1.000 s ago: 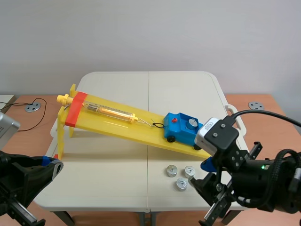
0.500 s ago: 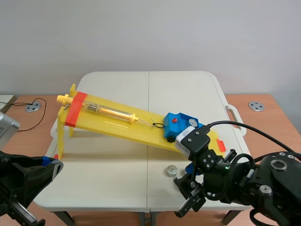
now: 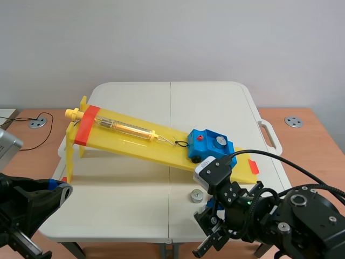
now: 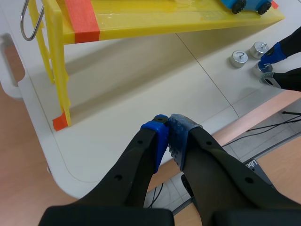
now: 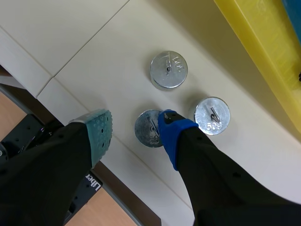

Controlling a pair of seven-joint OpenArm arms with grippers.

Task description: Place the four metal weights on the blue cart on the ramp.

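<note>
The pale tabletop (image 3: 135, 205) carries a long yellow ramp (image 3: 129, 141). The ramp slopes from a raised end on legs near the left edge down to a low end close to the right edge. Open surface shows on the far half behind the ramp. There is also a broad strip of it between the ramp's legs and the near edge.

The right arm (image 3: 291, 216) comes in low over the near right corner. The left arm (image 3: 27, 208) sits outside the near left corner.

A spring scale (image 3: 121, 128) lies along the upper ramp. A thin line joins it to the blue cart (image 3: 207, 148), which stands on its wheels near the ramp's low end. One metal weight (image 3: 219, 141) sits on the cart's deck.

The left gripper (image 4: 168, 136) hangs by the near left edge with its pads pressed together on nothing.

The right gripper (image 5: 134, 129) stands partly open, pointing down at three weights in front of the ramp's low end.
- **The nearest weight** (image 5: 146, 128) lies just beside the near edge, between the fingers. The blue pad (image 5: 170, 132) overlaps its rim, though contact cannot be told. The green pad (image 5: 99, 129) is well apart from it.
- **The second weight** (image 5: 212, 116) lies just outside the blue-padded finger, toward the ramp.
- **The third weight** (image 5: 169, 70) lies ahead of the gripper, with a small gap to each of the others.
</note>
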